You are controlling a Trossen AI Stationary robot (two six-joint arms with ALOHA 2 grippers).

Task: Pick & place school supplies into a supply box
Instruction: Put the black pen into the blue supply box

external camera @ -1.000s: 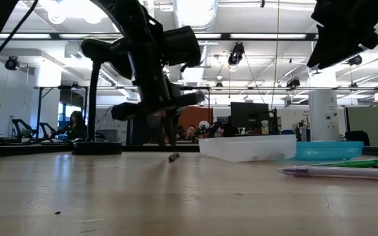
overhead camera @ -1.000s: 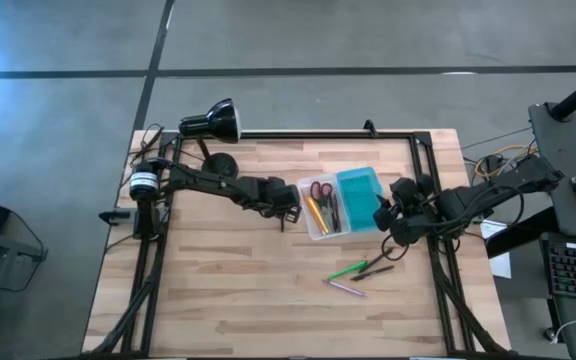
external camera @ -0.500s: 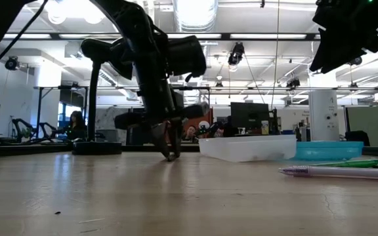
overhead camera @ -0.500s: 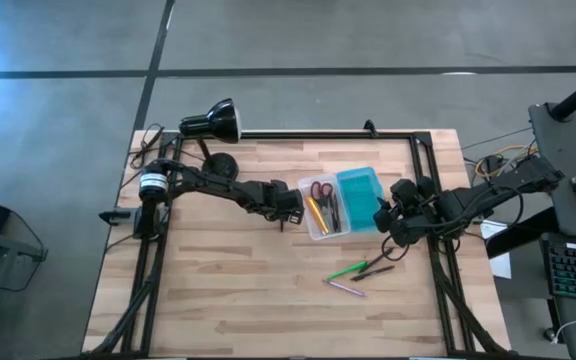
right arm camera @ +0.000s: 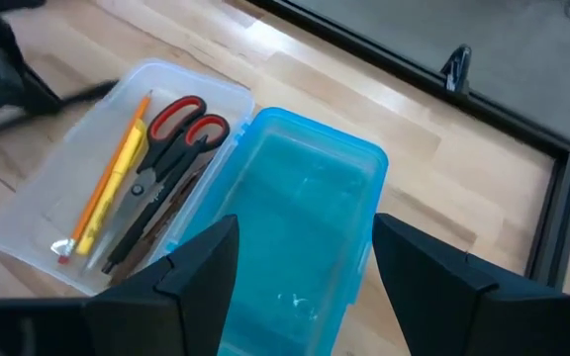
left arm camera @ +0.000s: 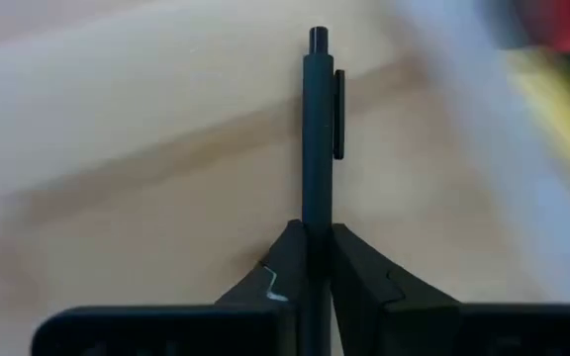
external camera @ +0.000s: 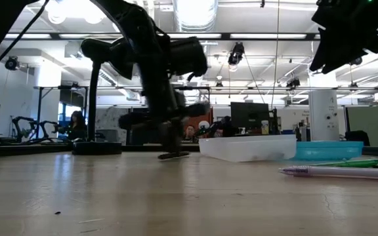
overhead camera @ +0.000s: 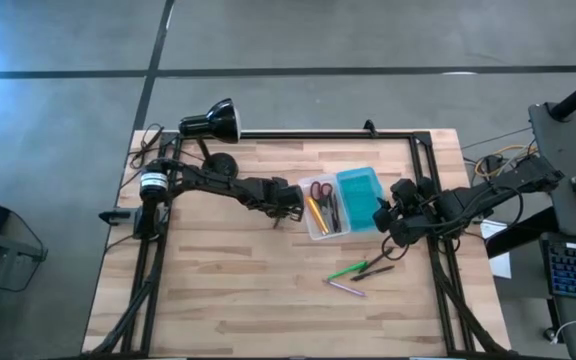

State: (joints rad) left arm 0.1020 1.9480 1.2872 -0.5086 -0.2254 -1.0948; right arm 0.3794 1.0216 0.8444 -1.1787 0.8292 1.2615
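My left gripper (overhead camera: 285, 212) stands just left of the supply box, fingers down at the table (external camera: 170, 148), shut on a black pen (left arm camera: 318, 129) with a clip. The supply box lies open: its clear half (overhead camera: 323, 208) holds red-handled scissors (right arm camera: 171, 133), a yellow pencil and dark pens; its teal half (overhead camera: 360, 196) holds nothing. My right gripper (right arm camera: 305, 287) is open above the teal half's right end (overhead camera: 392, 216). A green pen (overhead camera: 348, 270), a dark pen (overhead camera: 376, 267) and a pink pen (overhead camera: 346, 288) lie on the table near the box. My left gripper pinches the black pen's barrel (left arm camera: 316, 210), a little behind the clip, between its two fingers (left arm camera: 359, 277). The fingers come from above, pointing down, and lie across the pen. The pen (external camera: 174, 155) lies level at the table top; whether it is lifted, I cannot tell.
A black desk lamp (overhead camera: 213, 122) stands at the far left corner with its round base (overhead camera: 220, 162) beside my left arm. A black frame (overhead camera: 318, 135) runs along the table's far and side edges. Bare wood lies at the near left.
My left gripper has come down onto the black pen on the table beside the box, its fingers reaching the table top, and has taken hold of the pen. My right gripper has kept still.
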